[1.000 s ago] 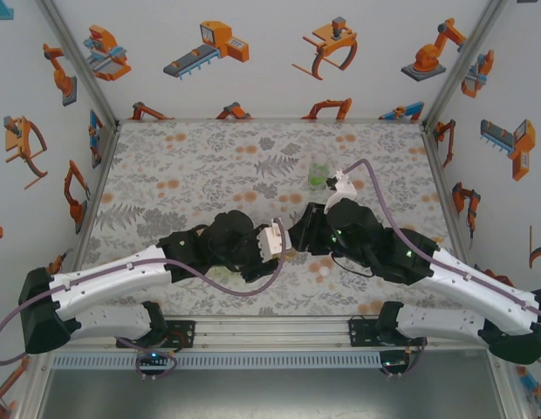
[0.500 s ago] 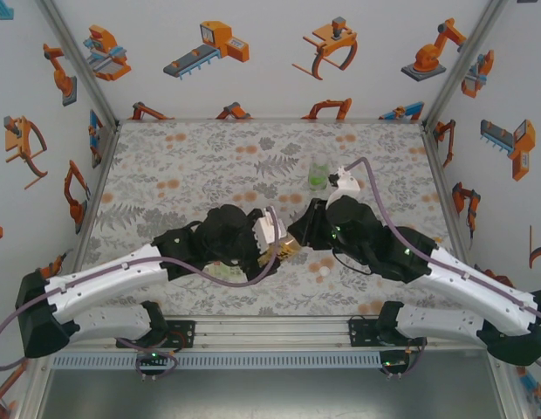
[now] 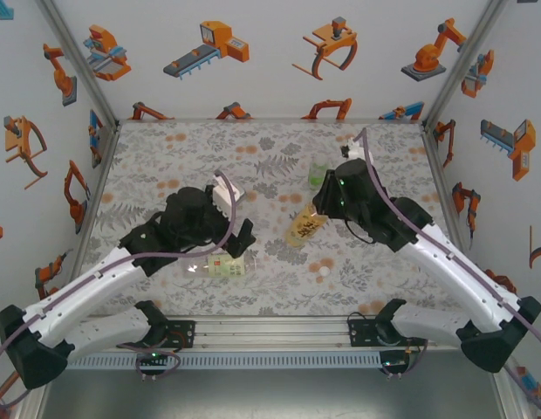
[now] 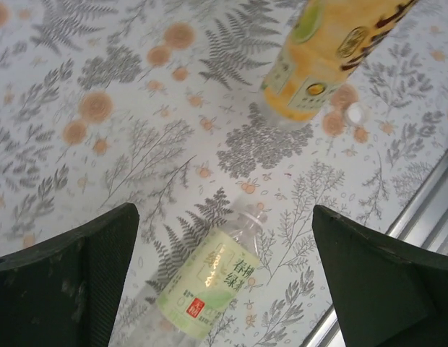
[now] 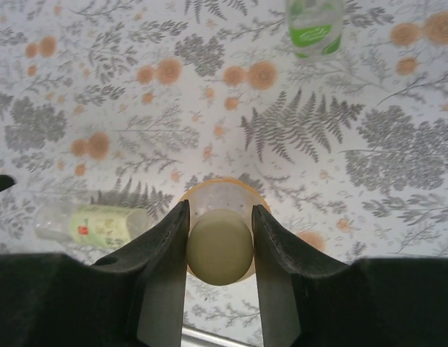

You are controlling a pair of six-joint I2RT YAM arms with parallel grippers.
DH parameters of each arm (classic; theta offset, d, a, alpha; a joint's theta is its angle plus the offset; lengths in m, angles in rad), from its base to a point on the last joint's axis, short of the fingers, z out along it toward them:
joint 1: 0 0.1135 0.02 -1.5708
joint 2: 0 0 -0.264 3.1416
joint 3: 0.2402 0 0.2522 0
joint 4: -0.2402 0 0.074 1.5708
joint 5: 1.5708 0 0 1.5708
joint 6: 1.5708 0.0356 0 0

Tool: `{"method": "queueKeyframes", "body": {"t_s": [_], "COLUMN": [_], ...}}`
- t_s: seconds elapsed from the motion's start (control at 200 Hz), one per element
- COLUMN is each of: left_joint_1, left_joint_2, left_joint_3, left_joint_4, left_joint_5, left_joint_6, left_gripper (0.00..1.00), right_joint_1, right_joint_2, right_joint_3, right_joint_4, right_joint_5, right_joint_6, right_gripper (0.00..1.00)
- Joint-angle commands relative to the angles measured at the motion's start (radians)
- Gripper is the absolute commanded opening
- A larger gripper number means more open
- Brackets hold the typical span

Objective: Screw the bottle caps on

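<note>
My right pincer (image 5: 220,211) is pinched narrow on the smooth pale round cap (image 5: 220,249) of the tilted yellow-orange plastic bottle (image 3: 304,229). My left pincer (image 4: 224,211) gapes wide above the clear pale-labelled bottle (image 4: 208,285), which lies on the fern-and-blossom desk (image 3: 166,157). A loose white cap (image 4: 354,113) sits near. Robot pictures dot the walls (image 3: 270,78). A second ago my left was half open beside the yellow bottle; it has drawn back.
</note>
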State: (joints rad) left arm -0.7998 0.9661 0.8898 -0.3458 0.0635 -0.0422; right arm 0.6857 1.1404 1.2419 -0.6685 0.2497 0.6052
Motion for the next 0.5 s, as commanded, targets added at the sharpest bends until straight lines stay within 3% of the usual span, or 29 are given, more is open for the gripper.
{"method": "queueKeyframes", "body": {"t_s": [0.0,0.28,0.496], "left_joint_1": [0.032,0.060,0.065], "left_joint_2": [-0.041,-0.130,-0.126], "left_joint_3": [0.027,-0.032,-0.052], "left_joint_4": [-0.057,-0.050,-0.004], "left_joint_5": [0.027,0.028,0.062], "left_joint_6": [-0.094,-0.156,-0.167], "left_gripper": [0.98,0.97,0.97], "right_joint_1": [-0.070,-0.183,-0.247], "right_joint_2": [0.057,0.212,0.278], "right_joint_3": [0.059,0.131,0.115], "right_joint_4": [-0.007,0.053,0.173], "right_joint_5": [-0.047,-0.026,-0.093], "right_joint_6": [-0.120,-0.263,-0.316], "right_gripper": [0.20,0.18,0.17]}}
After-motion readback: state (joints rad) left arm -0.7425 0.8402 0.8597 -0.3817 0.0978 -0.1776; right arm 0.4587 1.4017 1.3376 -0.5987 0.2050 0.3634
